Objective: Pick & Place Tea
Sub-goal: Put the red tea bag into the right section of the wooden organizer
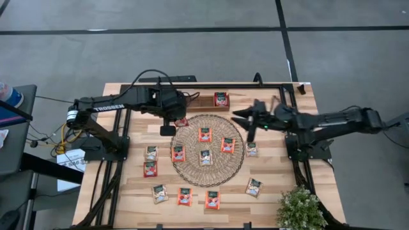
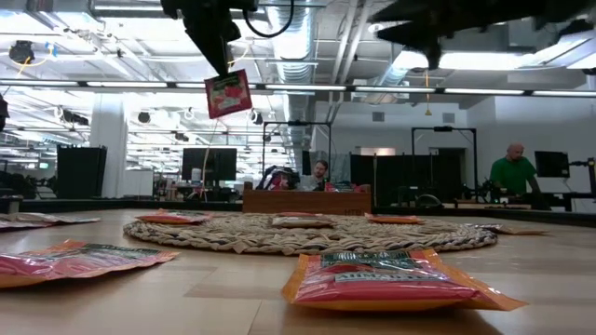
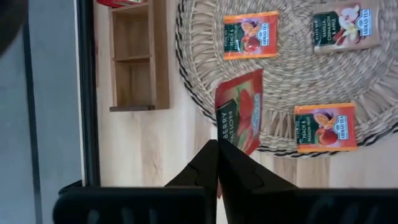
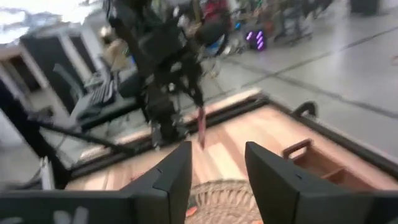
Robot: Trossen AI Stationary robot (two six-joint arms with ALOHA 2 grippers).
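Above the mat's near-tray edge: the left gripper [image 3: 217, 163] hung clear of the table, fingers pinched tight on a red sachet [image 3: 240, 112].
Held sachet: it dangled from the fingertips by one edge, lifted off the surface, over the rim of the woven mat [image 1: 192, 167].
Beside the left gripper: the wooden tray [image 1: 206, 104] lay just beyond it, with one red sachet [image 1: 221, 99] at its end compartment.
Below the left gripper: four sachets lay flat on the mat, mostly orange-red, one pale.
Farther from the left gripper: other tea sachets [image 1: 184, 196] lay on the bare table [image 1: 121, 191] around the mat, on both sides and along the front.
Right gripper [image 4: 217, 165]: raised above the mat's far side, facing the left gripper, fingers spread apart with nothing between them.
Beyond the right gripper: a potted plant [image 1: 300, 208] stood at the table's corner.
Background: people sat and stood at desks in the room behind.
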